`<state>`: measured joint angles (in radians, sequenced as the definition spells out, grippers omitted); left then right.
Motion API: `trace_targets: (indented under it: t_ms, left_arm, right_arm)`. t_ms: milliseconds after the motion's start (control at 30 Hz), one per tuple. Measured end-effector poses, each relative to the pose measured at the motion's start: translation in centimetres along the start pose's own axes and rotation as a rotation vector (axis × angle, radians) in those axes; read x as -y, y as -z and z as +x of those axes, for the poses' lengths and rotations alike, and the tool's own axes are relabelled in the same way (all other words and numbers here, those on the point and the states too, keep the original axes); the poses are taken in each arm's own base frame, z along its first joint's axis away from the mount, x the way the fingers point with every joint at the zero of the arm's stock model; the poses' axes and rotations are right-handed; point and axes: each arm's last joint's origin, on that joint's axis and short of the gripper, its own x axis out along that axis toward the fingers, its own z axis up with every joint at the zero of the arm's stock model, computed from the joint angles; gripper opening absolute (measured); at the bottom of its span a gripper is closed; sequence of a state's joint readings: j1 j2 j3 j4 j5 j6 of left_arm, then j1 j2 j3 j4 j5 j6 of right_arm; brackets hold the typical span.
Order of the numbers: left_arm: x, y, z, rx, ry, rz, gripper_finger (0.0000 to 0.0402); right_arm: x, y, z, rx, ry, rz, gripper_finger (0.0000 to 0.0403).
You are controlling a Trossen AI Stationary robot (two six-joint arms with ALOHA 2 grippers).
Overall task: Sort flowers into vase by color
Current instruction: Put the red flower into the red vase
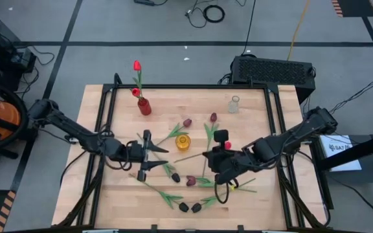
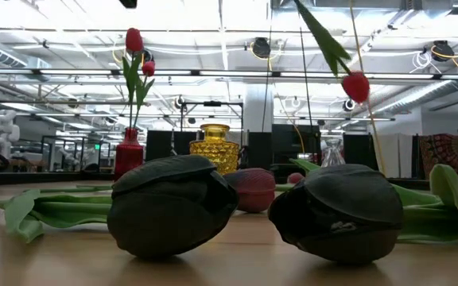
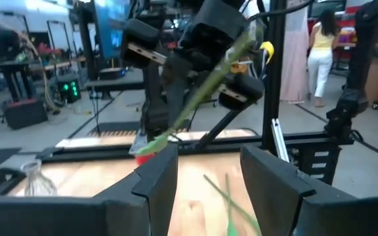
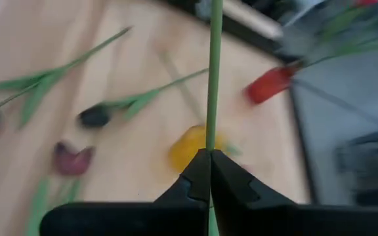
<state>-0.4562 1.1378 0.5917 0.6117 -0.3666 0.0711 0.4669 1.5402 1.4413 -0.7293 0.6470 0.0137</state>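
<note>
right gripper (image 4: 209, 172) clamped on red tulip stem (image 4: 213, 78), lifted mid-table; left gripper (image 1: 149, 154) jaws apart, moving. next: carry to red vase (image 1: 144, 107).

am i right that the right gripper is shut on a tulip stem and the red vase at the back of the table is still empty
Not quite. The right gripper is shut on a green tulip stem, as the right wrist view shows. But the red vase is not empty: the high view shows two red tulips standing in it, and the low view shows the same.
</note>
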Motion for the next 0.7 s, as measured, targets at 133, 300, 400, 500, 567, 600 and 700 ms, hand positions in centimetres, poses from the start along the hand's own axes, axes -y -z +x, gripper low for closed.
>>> trace_targets:
  t_ms: [133,300,400,500,567,600,700]
  left_arm:
    - [0.4,-0.9,0.0,0.024,-0.011,0.004,0.0173]
    - [0.9,-1.8,0.1,0.045,-0.019,0.0,0.0173]
    - [1.3,-2.1,0.5,0.056,-0.013,0.03,0.0173]
    - [2.1,-2.2,1.4,0.079,-0.014,0.089,0.0173]
    - [2.7,-2.0,2.3,0.096,-0.028,0.132,0.0173]
    - [2.9,-2.0,2.8,0.099,-0.04,0.158,0.0173]
    - [3.6,-2.0,4.4,0.1,-0.084,0.22,0.0173]
  right_arm:
    - [0.0,-0.7,-0.5,0.059,0.146,-0.01,0.0]
    - [-0.7,-1.3,-1.1,0.111,0.147,-0.062,0.0]
    - [-1.0,-1.5,-1.6,0.135,0.192,-0.089,0.0]
    - [-1.4,-1.7,-2.0,0.152,0.223,-0.144,0.0]
    - [-1.6,-1.7,-2.2,0.153,0.223,-0.193,0.0]
    - [-1.7,-1.7,-2.2,0.154,0.221,-0.207,0.0]
    - [-1.9,-1.8,-2.4,0.159,0.217,-0.222,0.0]
